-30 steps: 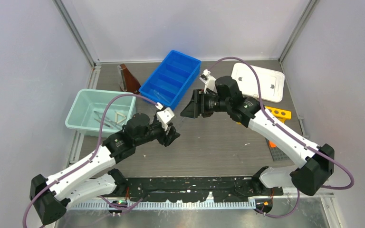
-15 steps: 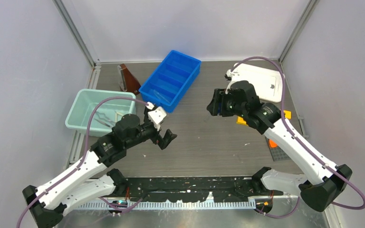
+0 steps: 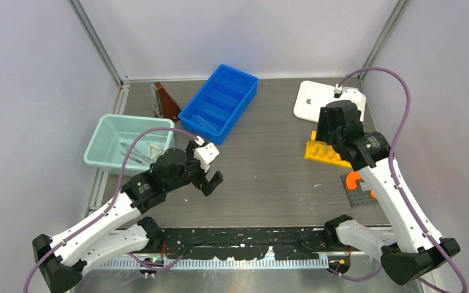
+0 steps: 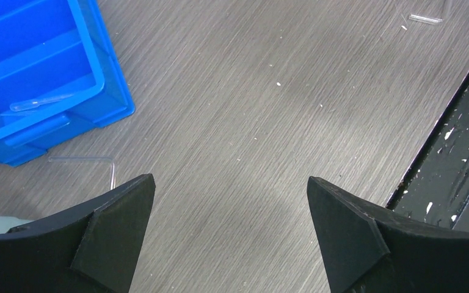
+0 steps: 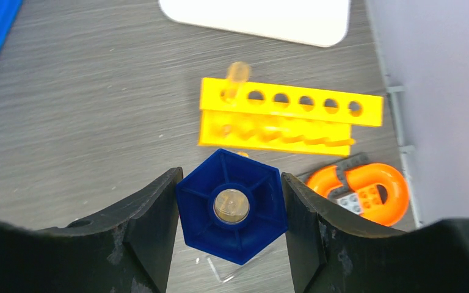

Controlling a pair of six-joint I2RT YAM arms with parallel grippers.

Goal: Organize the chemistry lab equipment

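Observation:
My right gripper (image 5: 231,183) is shut on a blue-capped tube (image 5: 232,213), seen end-on as a blue hexagon with a clear tube at its centre. It hangs just in front of the yellow holed rack (image 5: 290,119), near the rack (image 3: 325,154) in the top view. One pale tube (image 5: 238,76) stands in the rack's leftmost hole. The white lid (image 3: 314,104) lies behind the rack. My left gripper (image 4: 231,201) is open over bare table, holding nothing. A bent clear glass tube (image 4: 85,160) lies by its left finger. Silver tongs (image 3: 131,152) and a white triangle (image 3: 152,151) lie in the teal bin (image 3: 101,143).
A blue divided tray (image 3: 220,101) at the back centre holds a clear dropper (image 4: 39,102). A brown flask (image 3: 166,102) stands to its left. An orange ring on a grey studded plate (image 5: 366,192) lies in front of the rack's right end. A short glass piece (image 4: 424,18) lies near the table's front edge.
My right arm swung from beside the blue tray to the yellow rack at the right, carrying the tube. My left gripper opened wide and drew back a little toward the left.

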